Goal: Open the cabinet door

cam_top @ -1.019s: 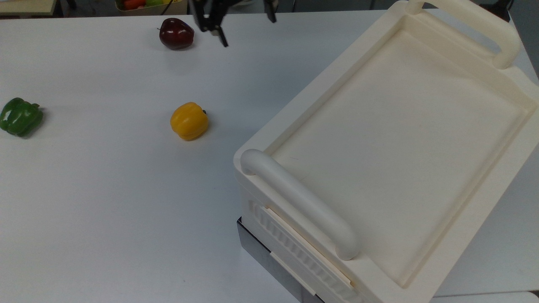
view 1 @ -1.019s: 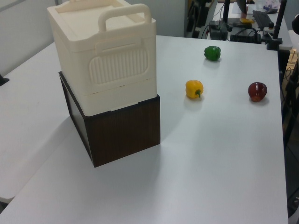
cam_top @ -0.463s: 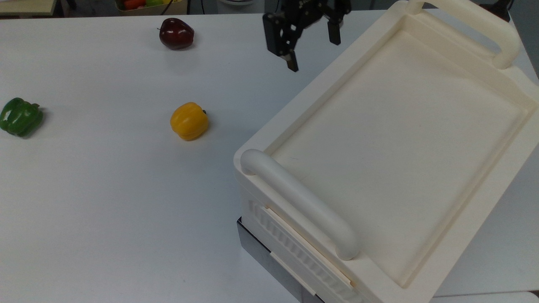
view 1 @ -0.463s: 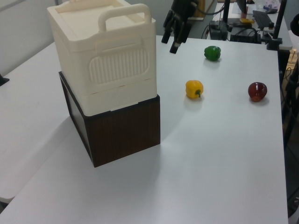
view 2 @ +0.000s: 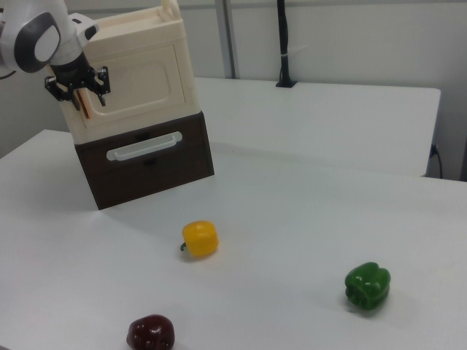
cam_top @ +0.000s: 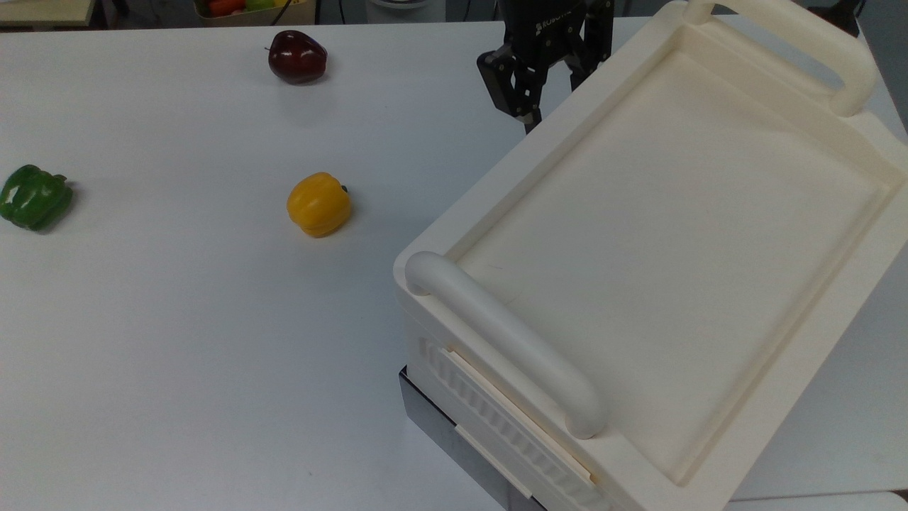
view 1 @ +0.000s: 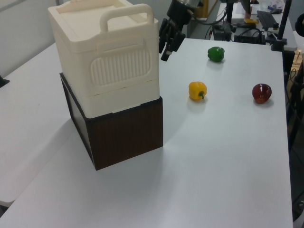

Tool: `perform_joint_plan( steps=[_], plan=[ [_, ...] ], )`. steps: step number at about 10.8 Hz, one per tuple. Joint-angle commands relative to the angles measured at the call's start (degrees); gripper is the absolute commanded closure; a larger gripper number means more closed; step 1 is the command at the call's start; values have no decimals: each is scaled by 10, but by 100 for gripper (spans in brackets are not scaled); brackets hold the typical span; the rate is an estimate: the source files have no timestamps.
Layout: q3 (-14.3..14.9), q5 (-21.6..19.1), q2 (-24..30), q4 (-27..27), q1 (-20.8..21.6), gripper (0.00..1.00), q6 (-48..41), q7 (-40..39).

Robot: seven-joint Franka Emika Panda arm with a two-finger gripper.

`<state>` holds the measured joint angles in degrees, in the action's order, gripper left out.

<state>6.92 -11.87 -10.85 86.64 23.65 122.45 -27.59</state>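
Cream plastic walls the cabinet (cam_top: 660,234) at the top view's right; the gripper (cam_top: 545,92), fingers spread and empty, hangs just beside its far long edge. From the left view, the gripper (view 1: 169,43) sits beside the cabinet's upper corner, clear of the yellow pepper (view 1: 197,90). Facing the right view, the door (view 2: 139,91) is shut and the gripper (view 2: 79,93) is at its left edge. Closing off-target there could slip, or shove the cabinet.

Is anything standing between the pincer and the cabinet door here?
Nothing visible. In the right view the pincer hangs right at the cabinet door, by its left edge. The yellow pepper lies well clear on the table.
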Motion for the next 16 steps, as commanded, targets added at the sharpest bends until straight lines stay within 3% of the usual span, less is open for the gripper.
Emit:
perform_joint_plan(
  steps=[1, 2, 3, 7, 11, 13, 16],
  plan=[
    [5, 12, -7, -11, 20, 49, 28, 22],
    [3, 18, -14, -12, 22, 51, 29, 31],
    [-5, 26, -16, -13, 22, 63, 30, 32],
    [-10, 33, -16, -13, 23, 80, 29, 33],
    [-18, 61, -16, -13, 23, 82, 30, 65],
    [-18, 69, -13, -13, 23, 100, 26, 66],
    [-20, 69, 6, -7, 19, 100, 10, 62]
  ],
)
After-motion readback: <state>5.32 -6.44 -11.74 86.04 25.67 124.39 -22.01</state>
